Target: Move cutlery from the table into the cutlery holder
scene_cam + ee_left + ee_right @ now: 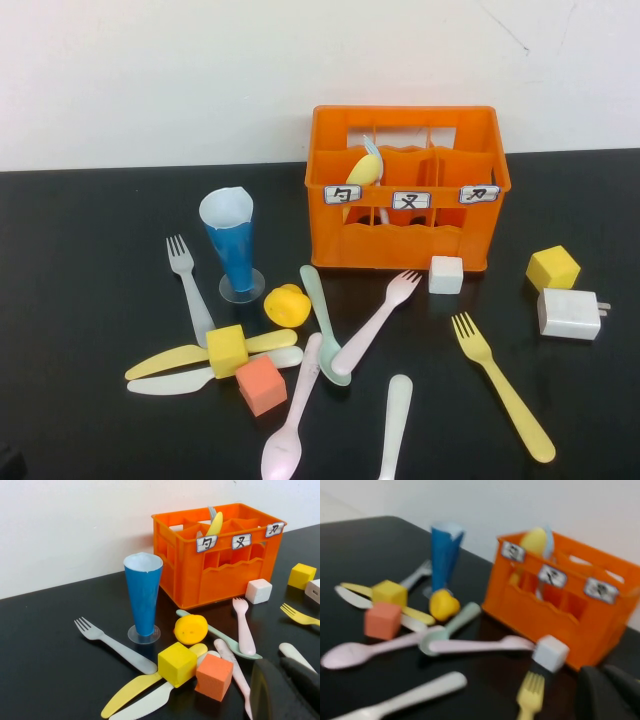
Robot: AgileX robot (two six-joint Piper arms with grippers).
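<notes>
The orange cutlery holder [400,250] stands at the back of the black table [80,220], with a yellow spoon [362,170] and a pale blue piece in its left compartment. On the table lie a pale fork [190,290], a yellow knife [160,362], a white knife [170,381], a mint spoon [322,320], a pink fork [375,325], a pink spoon [295,415], a white handle [396,425] and a yellow fork [500,385]. My left gripper [280,667] is shut and empty, high above the table. My right gripper [602,672] is shut and empty, near the yellow fork [530,695]. Neither shows in the high view.
A blue cone cup [232,245] stands left of the holder. A yellow cube [227,350] sits on the knives, beside an orange cube [261,385] and a round yellow piece [287,305]. A white cube [446,274], a second yellow cube [553,268] and a white plug [570,313] lie right.
</notes>
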